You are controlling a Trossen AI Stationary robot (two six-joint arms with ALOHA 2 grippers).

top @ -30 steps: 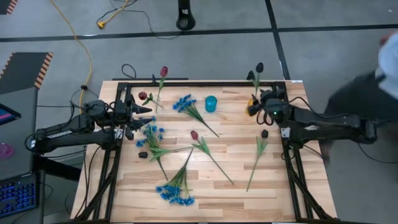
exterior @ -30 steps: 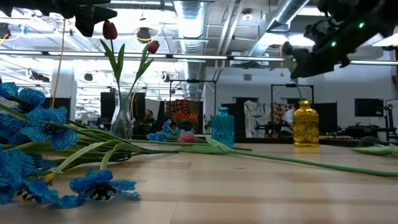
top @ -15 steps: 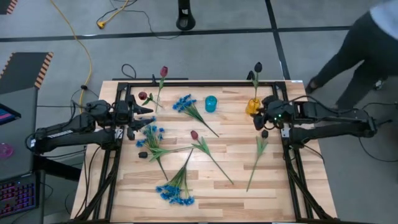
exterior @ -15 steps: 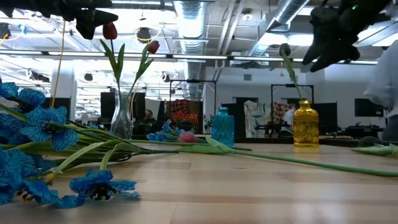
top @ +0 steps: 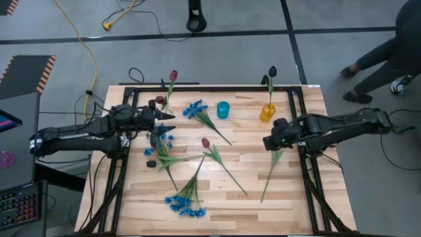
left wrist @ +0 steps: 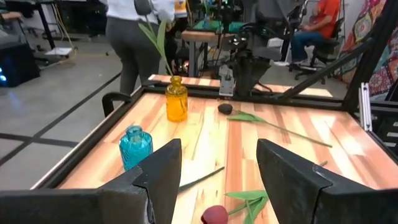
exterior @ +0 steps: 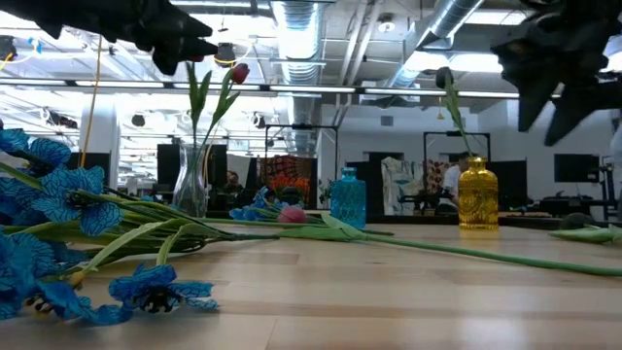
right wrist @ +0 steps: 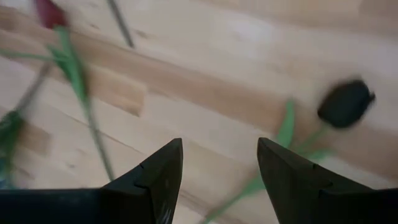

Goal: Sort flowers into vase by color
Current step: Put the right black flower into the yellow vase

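Our open right gripper (top: 268, 143) hangs just above the black tulip (top: 272, 166), whose stem runs away toward the table's front.

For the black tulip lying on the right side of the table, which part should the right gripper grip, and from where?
Probably the stem just below the bud, from straight above. The black tulip lies flat, its bud toward the yellow vase, its thin stem running toward the table's near edge. The open right gripper hovers over the bud end, so closing its fingers across the stem suits.
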